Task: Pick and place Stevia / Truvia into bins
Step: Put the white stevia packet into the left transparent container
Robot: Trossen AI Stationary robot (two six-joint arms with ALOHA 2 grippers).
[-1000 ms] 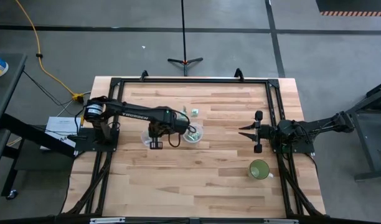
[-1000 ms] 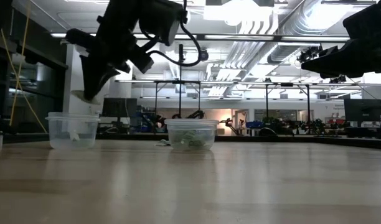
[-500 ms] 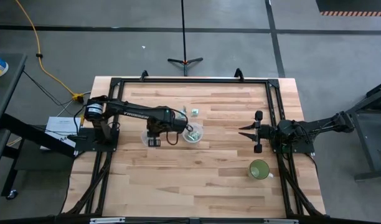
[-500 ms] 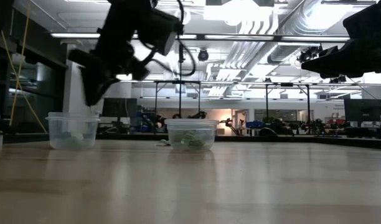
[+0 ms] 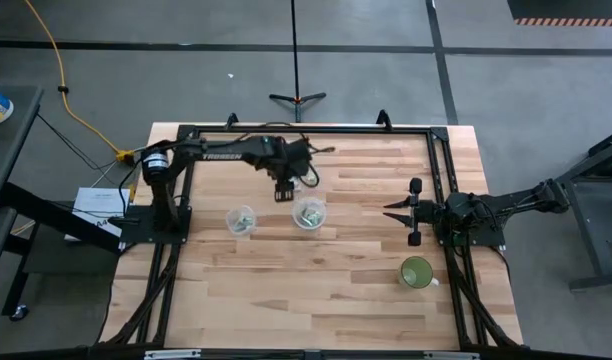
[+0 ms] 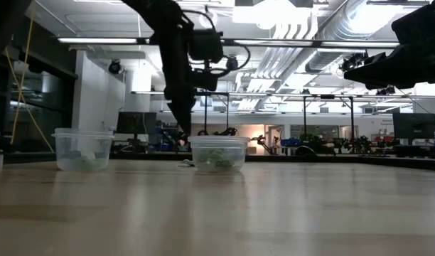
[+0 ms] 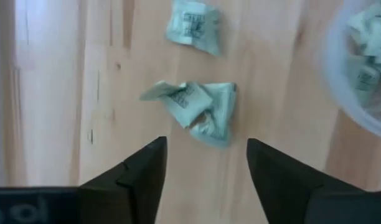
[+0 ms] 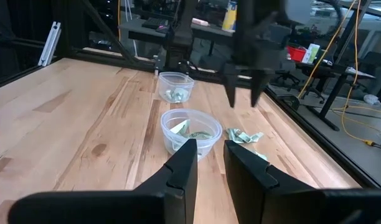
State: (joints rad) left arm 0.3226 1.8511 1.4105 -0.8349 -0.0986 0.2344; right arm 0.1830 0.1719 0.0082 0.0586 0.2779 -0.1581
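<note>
Three loose Stevia sachets lie flat on the wood near the table's far edge: two crumpled together (image 7: 197,106) and one apart (image 7: 192,25). My left gripper (image 7: 206,149) hangs open above them, fingers pointing down, touching nothing; the high view shows this gripper (image 5: 283,192) just beyond the bins. Two clear bins stand at mid-table, the left bin (image 5: 240,219) and the right bin (image 5: 308,213), both with sachets inside. My right gripper (image 5: 401,212) waits at the table's right, its fingers (image 8: 181,163) a narrow gap apart with nothing between them.
An opaque green cup (image 5: 417,272) stands near the right front, close to the right arm. Black frame rails (image 5: 306,129) run along the table's far and side edges. Bare wood lies in front of the bins.
My left gripper has opened above the left bin and let a pale sachet drop into it. It has then swung toward the far edge and to the right, past the right bin, and now stands over the loose sachets.
</note>
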